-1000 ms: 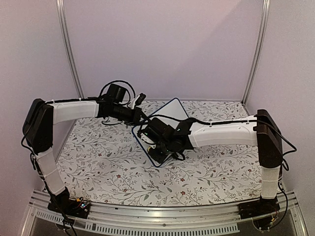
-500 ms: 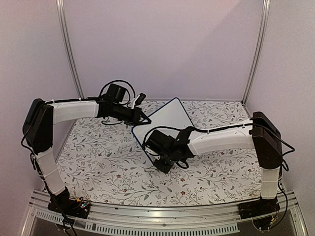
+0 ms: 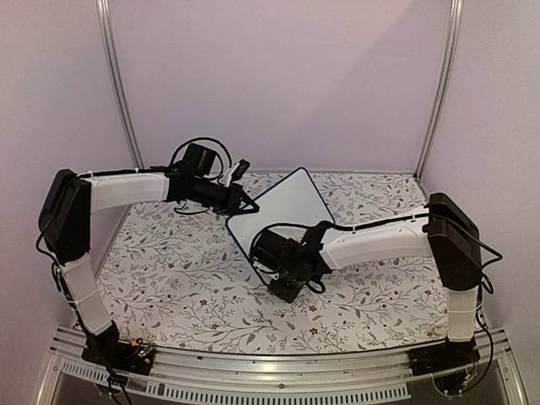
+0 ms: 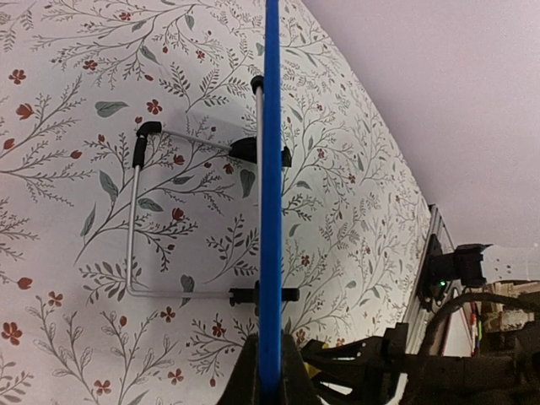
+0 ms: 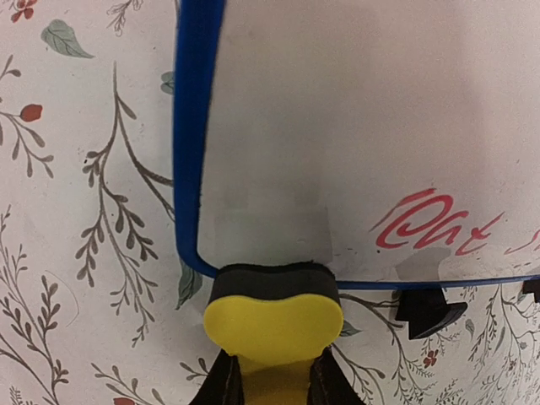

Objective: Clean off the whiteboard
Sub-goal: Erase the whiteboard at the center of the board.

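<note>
Now, right gripper (image 5: pixel 274 381): clamped on yellow-and-black sponge eraser (image 5: pixel 272 314), at near corner of blue-framed white rectangular whiteboard (image 5: pixel 354 126).
Red writing (image 5: pixel 430 221): beyond eraser, rightward.
Left gripper (image 4: pixel 269 375): pinching board's edge.

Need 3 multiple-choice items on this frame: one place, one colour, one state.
1. Where is the eraser relative to the whiteboard?
A. at its middle
B. lying well away from it
C. at a corner of its frame

2. What colour is the writing in the right wrist view?
A. green
B. red
C. black

3. The left gripper is:
A. shut on the whiteboard's edge
B. open, holding nothing
C. holding the eraser

Answers:
1 C, the right gripper holds the eraser at the frame's rounded corner.
2 B, the strokes are plainly red.
3 A, its fingers pinch the blue frame edge.
</note>
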Tool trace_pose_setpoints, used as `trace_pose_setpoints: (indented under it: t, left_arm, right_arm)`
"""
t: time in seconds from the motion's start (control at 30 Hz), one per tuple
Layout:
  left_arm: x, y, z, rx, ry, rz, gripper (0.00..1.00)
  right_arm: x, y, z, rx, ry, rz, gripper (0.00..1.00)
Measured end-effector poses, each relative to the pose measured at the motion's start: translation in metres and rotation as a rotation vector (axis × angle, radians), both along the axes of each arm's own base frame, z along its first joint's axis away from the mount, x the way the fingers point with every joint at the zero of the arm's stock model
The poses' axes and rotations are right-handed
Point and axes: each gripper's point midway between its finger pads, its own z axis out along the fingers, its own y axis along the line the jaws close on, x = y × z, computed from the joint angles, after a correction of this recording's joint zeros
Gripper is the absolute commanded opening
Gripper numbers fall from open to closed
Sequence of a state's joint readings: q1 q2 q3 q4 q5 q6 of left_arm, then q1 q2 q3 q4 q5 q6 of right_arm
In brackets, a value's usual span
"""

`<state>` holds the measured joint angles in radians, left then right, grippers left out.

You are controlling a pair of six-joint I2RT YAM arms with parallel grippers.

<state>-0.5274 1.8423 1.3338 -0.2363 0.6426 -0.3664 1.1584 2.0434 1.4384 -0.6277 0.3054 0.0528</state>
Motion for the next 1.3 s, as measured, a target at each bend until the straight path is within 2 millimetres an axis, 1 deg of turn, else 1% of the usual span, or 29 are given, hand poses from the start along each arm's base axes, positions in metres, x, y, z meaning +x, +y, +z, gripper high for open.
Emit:
trace_pose_setpoints:
  t: [0.13, 0.33, 0.43, 0.5, 0.6, 0.77, 0.9, 1.03, 1.2, 1.3]
  left_arm:
    - [0.0, 0.0, 0.001, -0.001, -0.002, 0.001, 0.0]
    - [0.0, 0.0, 0.001, -0.001, -0.001, 0.001, 0.0]
    - [0.0, 0.0, 0.001, -0.001, -0.001, 0.001, 0.0]
    - [0.0, 0.0, 0.001, -0.001, -0.003, 0.001, 0.0]
    - [0.001, 0.001, 0.002, -0.001, -0.007, 0.004, 0.0]
    - [0.003, 0.001, 0.002, 0.0, -0.017, 0.006, 0.0]
    - [0.003, 0.001, 0.003, 0.0, -0.022, 0.007, 0.0]
    - [0.004, 0.001, 0.004, -0.001, -0.026, 0.008, 0.0]
    - [0.004, 0.002, 0.004, 0.002, -0.029, 0.011, 0.0]
    - [0.005, 0.002, 0.005, 0.004, -0.031, 0.015, 0.0]
  right_arm:
    - [0.008, 0.005, 0.01, 0.005, -0.039, -0.008, 0.22]
    - [0.028, 0.021, 0.039, 0.051, -0.133, -0.025, 0.22]
    - [0.035, 0.025, 0.047, 0.077, -0.148, -0.032, 0.22]
    - [0.039, 0.026, 0.048, 0.089, -0.143, -0.038, 0.22]
    - [0.041, 0.026, 0.046, 0.111, -0.117, -0.04, 0.22]
    - [0.047, 0.019, 0.038, 0.169, -0.068, -0.07, 0.22]
    - [0.043, -0.002, 0.018, 0.151, -0.022, -0.099, 0.21]
    - [0.034, -0.02, -0.005, 0.108, 0.021, -0.12, 0.21]
    - [0.034, -0.019, -0.004, 0.117, 0.024, -0.125, 0.21]
    - [0.038, -0.015, 0.003, 0.127, 0.022, -0.124, 0.22]
